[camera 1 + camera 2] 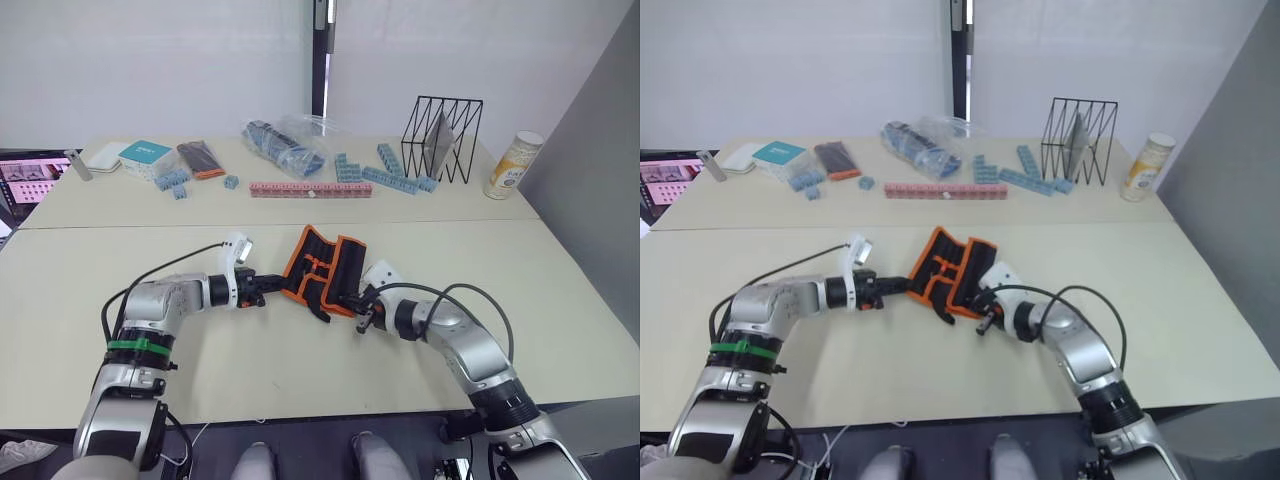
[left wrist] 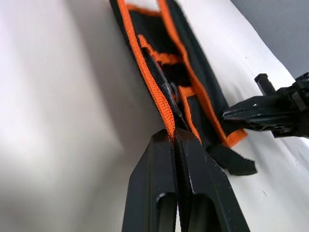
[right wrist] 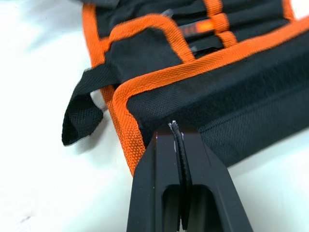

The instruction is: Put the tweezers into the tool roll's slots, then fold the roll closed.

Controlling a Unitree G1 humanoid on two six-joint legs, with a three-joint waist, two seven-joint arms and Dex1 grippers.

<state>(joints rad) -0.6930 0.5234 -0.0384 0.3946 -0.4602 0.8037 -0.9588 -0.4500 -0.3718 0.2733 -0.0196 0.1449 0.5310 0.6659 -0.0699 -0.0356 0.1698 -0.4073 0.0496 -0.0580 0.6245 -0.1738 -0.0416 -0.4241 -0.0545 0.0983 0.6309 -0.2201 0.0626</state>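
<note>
The tool roll (image 1: pixel 322 266), black fabric with orange trim, lies in the middle of the near table, partly folded with both side flaps lifted. My left gripper (image 1: pixel 278 286) is shut on its orange-trimmed left edge (image 2: pixel 170 126). At the roll's right side, my right gripper (image 1: pixel 352 301) is shut on the outer black flap (image 3: pixel 203 104). Slim dark tweezers (image 2: pixel 168 93) sit inside the slots (image 3: pixel 193 34) along the roll's inner face, mostly hidden by fabric. A loose black strap (image 3: pixel 82 113) hangs off the roll's near corner.
On the far table stand a pink brick strip (image 1: pixel 310 189), blue bricks (image 1: pixel 385 175), a plastic bag of bricks (image 1: pixel 285 143), a black wire rack (image 1: pixel 443 138), a can (image 1: pixel 513 165), a black-and-orange packet (image 1: pixel 200 158) and a teal box (image 1: pixel 146 153).
</note>
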